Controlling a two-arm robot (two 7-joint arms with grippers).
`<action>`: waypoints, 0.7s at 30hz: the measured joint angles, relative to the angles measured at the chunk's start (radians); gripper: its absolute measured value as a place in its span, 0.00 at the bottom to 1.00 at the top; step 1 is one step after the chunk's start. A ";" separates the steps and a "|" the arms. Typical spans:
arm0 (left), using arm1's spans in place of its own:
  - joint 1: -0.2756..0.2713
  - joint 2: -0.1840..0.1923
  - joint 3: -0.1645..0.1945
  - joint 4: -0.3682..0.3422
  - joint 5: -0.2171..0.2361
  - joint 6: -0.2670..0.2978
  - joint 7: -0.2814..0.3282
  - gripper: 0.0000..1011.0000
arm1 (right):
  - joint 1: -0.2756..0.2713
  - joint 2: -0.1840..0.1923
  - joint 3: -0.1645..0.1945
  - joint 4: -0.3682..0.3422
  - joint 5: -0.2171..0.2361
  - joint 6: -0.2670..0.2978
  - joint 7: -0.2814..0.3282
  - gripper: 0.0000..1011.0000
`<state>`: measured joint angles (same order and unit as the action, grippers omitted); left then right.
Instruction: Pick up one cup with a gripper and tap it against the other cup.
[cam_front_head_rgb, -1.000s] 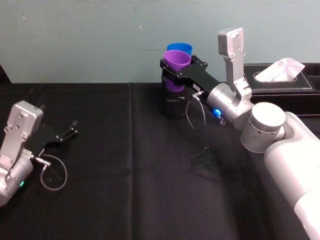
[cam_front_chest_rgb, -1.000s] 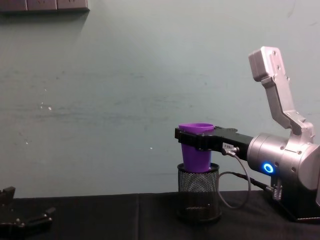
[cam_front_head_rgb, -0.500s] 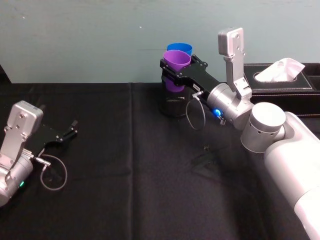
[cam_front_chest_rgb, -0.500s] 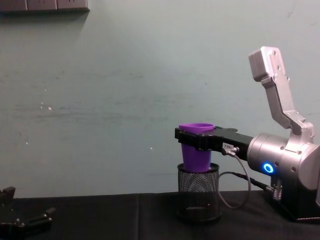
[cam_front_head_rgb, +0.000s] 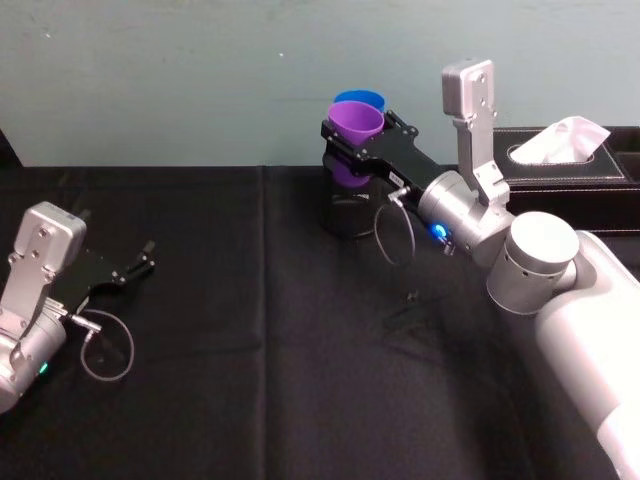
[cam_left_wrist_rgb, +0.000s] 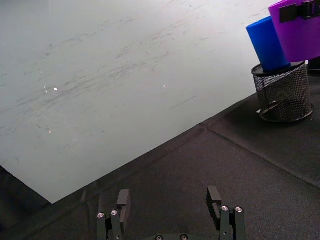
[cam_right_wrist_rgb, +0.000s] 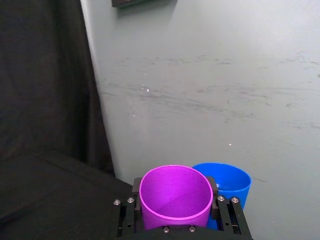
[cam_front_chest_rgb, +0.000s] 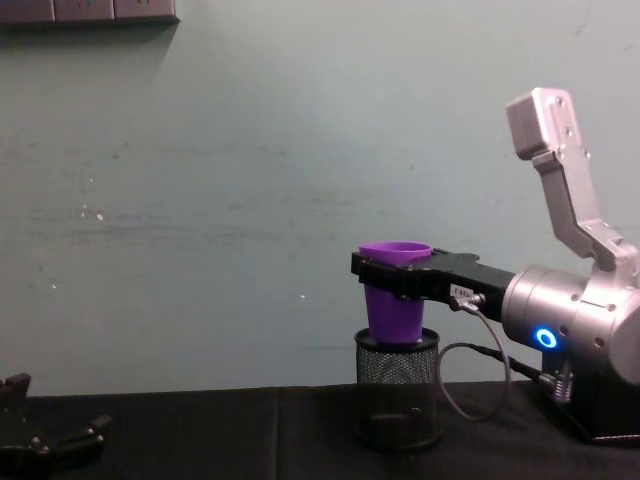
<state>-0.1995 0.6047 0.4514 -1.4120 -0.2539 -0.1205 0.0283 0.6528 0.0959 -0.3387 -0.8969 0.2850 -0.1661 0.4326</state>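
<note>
Right gripper (cam_front_chest_rgb: 385, 272), reaching forward over the counter (cam_front_head_rgb: 260, 350), with its fingers (cam_right_wrist_rgb: 226, 216) closed on either side of the purple cup (cam_front_chest_rgb: 392, 310) just below the rim. The cup is held upright and clear of the counter, its mouth open between the fingers and its base level with the rim of the black mesh pen holder (cam_front_chest_rgb: 398, 390) directly beneath them. The blue cup (cam_right_wrist_rgb: 227, 182) stands just beyond the fingertips, its base on top of the holder, its rim immediately beside the purple rim. Whether the two walls touch cannot be told. Left gripper (cam_left_wrist_rgb: 169, 197), low at the left side of the counter and well apart from both cups, with fingers spread wide and holding nothing. Progress, as judged: the pick-up is complete and the held cup is already alongside its target. The tap itself is over; what remains is to draw the purple cup away and set it down.
</note>
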 joint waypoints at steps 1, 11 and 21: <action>0.000 0.000 0.000 0.000 0.000 0.000 0.000 0.99 | -0.017 0.007 -0.001 -0.029 0.000 0.007 0.000 0.73; 0.000 0.000 0.000 0.000 0.000 0.000 0.000 0.99 | -0.175 0.075 -0.013 -0.244 -0.001 0.038 -0.001 0.73; 0.000 0.000 0.000 0.000 0.000 0.000 0.000 0.99 | -0.333 0.140 -0.018 -0.386 -0.004 0.031 -0.013 0.73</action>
<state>-0.1995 0.6047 0.4514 -1.4120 -0.2539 -0.1206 0.0283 0.3198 0.2362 -0.3569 -1.2827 0.2806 -0.1355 0.4192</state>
